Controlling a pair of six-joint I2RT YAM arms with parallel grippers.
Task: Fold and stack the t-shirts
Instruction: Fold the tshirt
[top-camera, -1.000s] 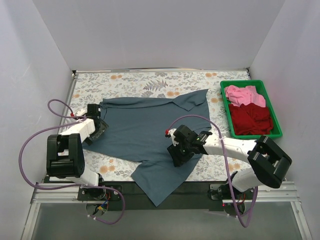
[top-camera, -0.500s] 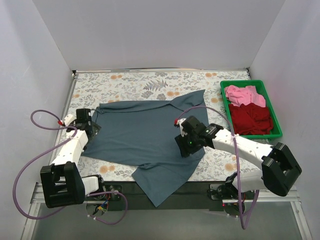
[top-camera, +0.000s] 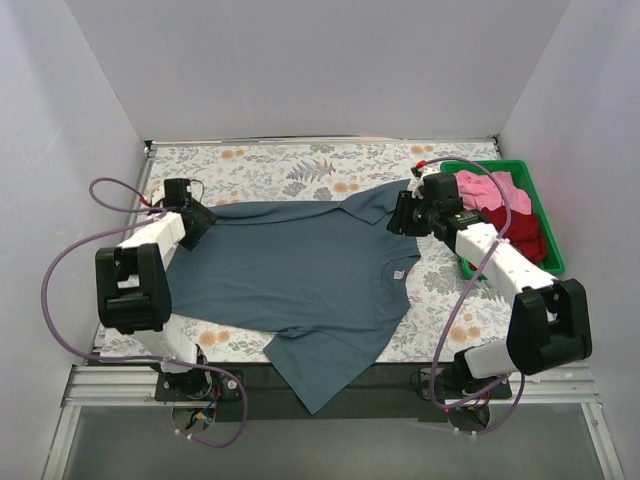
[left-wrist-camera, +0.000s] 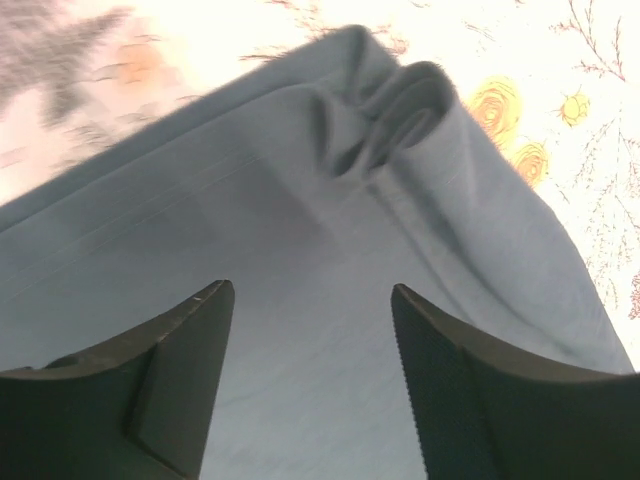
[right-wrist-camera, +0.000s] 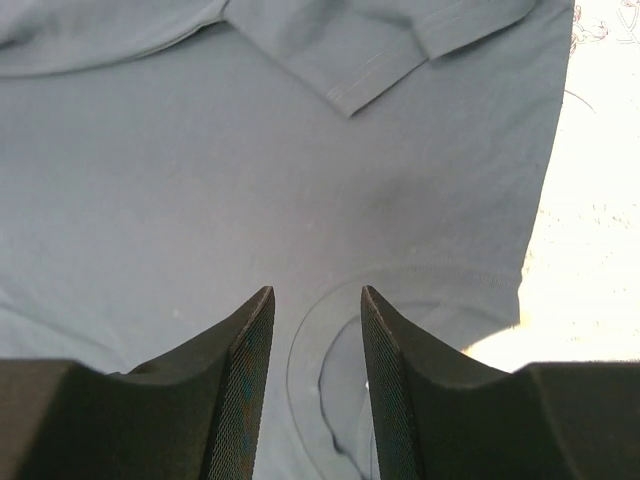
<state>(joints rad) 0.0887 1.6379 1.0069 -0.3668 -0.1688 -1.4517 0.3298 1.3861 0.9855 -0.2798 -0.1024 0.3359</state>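
Observation:
The large slate blue-grey t-shirt (top-camera: 290, 270) lies spread on the floral table, with one corner hanging over the near edge. My left gripper (top-camera: 196, 222) is open over its far-left corner. In the left wrist view (left-wrist-camera: 312, 300) the jaws stand wide apart above the cloth, near a bunched fold (left-wrist-camera: 400, 110). My right gripper (top-camera: 401, 214) is open over the shirt's far-right part. In the right wrist view (right-wrist-camera: 318, 300) the jaws straddle the collar seam (right-wrist-camera: 300, 350) without holding it. The pink t-shirt (top-camera: 490, 190) and the dark red t-shirt (top-camera: 510, 238) lie crumpled in the bin.
A green plastic bin (top-camera: 485, 165) stands at the right side of the table, close behind my right arm. White walls enclose the table on three sides. Purple cables loop beside both arms. A small white label (top-camera: 397, 272) shows on the shirt.
My right gripper has moved from the shirt's near-right middle to its far-right part. My left gripper has moved farther back to the far-left corner. The shirt lies about as before.

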